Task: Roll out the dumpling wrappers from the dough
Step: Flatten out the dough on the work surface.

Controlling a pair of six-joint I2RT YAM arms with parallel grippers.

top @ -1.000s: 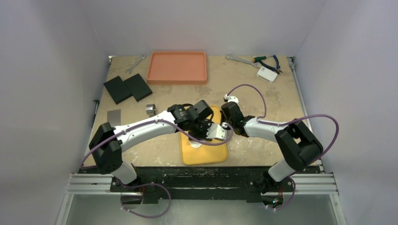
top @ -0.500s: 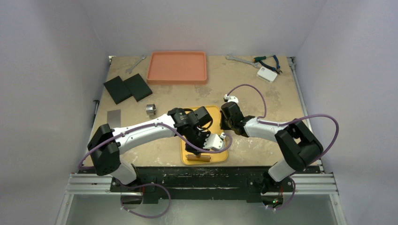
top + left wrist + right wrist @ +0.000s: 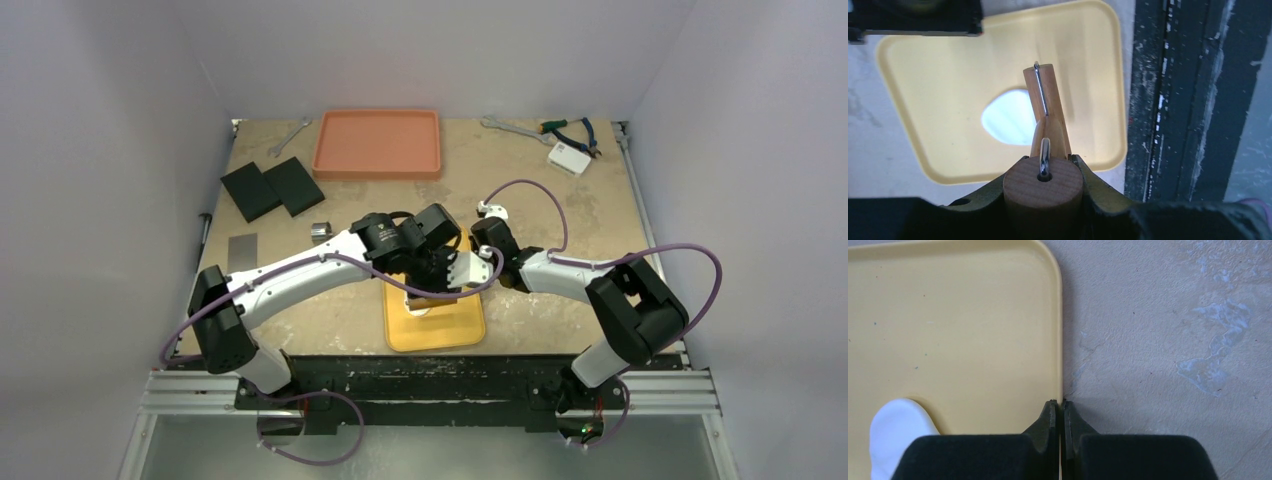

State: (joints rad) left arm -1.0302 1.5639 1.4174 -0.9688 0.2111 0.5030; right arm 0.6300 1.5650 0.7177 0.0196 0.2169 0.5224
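**White dumpling wrapper point(image 3: 1009, 118) on yellow board point(image 3: 948, 75); rolling pin point(image 3: 1049, 85) in left claw point(image 3: 1044, 172)**

We log one dumpling wrapper: flat, white, a smooth-edged oval, lying near the middle of the yellow board on the counter point(image 3: 1158, 340). The left claw is clamped on the rolling pin's round wooden handle. In the left wrist view the roller crosses the wrapper's edge; we cannot tell whether they touch. The right claw point(image 3: 1058, 409) grips the board's rim, jaws together.
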